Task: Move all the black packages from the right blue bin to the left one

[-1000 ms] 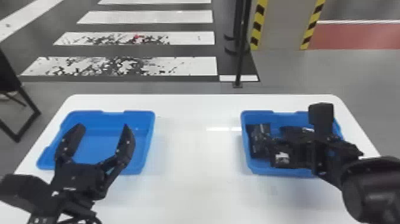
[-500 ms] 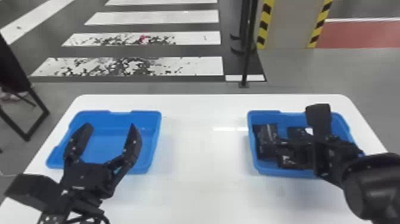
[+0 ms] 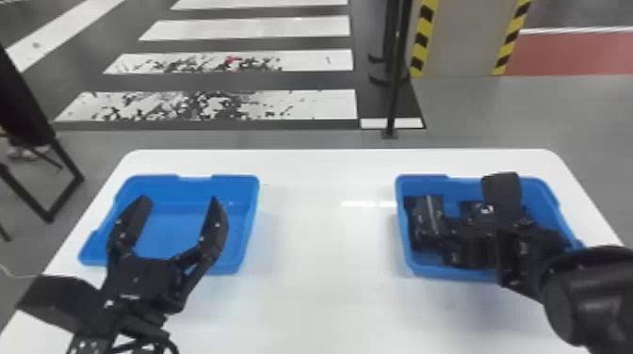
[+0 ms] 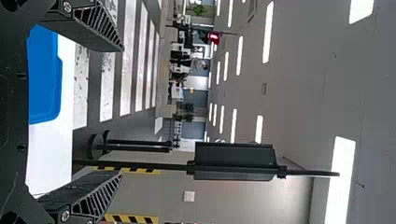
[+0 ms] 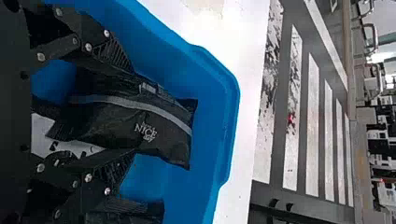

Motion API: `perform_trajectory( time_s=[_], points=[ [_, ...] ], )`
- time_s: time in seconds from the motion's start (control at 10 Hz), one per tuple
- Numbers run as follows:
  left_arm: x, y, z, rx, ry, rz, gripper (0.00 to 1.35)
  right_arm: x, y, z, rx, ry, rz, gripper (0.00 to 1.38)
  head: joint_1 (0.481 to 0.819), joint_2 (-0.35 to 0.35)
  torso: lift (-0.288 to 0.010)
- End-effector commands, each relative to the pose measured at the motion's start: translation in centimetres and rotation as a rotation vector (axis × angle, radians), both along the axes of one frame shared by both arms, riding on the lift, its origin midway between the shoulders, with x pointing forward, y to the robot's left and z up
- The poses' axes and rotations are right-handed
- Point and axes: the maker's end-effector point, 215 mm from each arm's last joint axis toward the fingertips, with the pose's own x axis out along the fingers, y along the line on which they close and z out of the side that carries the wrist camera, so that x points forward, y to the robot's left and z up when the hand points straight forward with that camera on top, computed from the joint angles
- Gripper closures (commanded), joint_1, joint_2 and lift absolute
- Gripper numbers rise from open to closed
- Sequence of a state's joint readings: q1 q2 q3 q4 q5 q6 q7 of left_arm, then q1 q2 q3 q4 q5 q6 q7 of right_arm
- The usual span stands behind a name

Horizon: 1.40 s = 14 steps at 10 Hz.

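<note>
Right hand (image 5: pixel 128 112) half open astride black package (image 5: pixel 163 128) in right bin (image 5: pixel 229 102), no sure pinch seen, soft folds could slip on lifting; left hand (image 3: pixel 179 202) wide open, empty.

Obscured and cropped areas, head and right wrist views
In the head view, we find the right arm (image 3: pixel 584 287), cropped by the right edge, covering part of the right bin (image 3: pixel 419 179) and its packages (image 3: pixel 426 212), whose count we cannot determine; the left gripper (image 3: pixel 180 200) masks part of the left bin (image 3: pixel 252 193). We note the right bin cropped in the right wrist view.
</note>
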<state>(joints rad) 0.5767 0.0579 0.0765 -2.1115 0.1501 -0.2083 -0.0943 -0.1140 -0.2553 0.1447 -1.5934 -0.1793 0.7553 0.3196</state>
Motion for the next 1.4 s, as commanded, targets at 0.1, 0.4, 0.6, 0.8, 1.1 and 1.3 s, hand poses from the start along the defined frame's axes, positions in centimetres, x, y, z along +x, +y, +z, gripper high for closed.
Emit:
perform_trajectory(
  time_s=[0.1,0.4,0.6,0.8,1.1,1.3],
  points=[
    [0.0,0.0,-0.2,0.0,0.001,-0.002,0.1,0.0,1.3,0.4,0.021,-0.013,0.021,0.82,0.695,0.082,-0.14],
    [-0.1,0.2,-0.3,0.0,-0.004,0.0,0.1,0.3,2.1,1.6,0.084,-0.041,0.021,1.05,0.695,0.1,-0.14],
    [-0.2,0.1,-0.1,-0.003,-0.014,-0.003,0.1,-0.7,1.2,1.5,0.127,-0.048,-0.011,1.05,0.695,0.102,-0.14],
    [-0.5,0.3,0.4,-0.018,-0.032,0.001,0.1,-3.5,-2.6,3.8,0.204,-0.097,-0.097,1.05,0.695,0.09,-0.14],
    [-0.2,-0.6,0.9,-0.093,-0.045,-0.023,0.1,-3.8,-3.6,9.4,0.336,-0.21,-0.022,1.05,0.695,0.047,-0.14],
    [0.2,-2.2,2.7,-0.232,-0.092,-0.1,0.1,-3.8,3.4,12.1,0.553,-0.191,0.188,1.05,0.695,0.046,-0.14]
  ],
)
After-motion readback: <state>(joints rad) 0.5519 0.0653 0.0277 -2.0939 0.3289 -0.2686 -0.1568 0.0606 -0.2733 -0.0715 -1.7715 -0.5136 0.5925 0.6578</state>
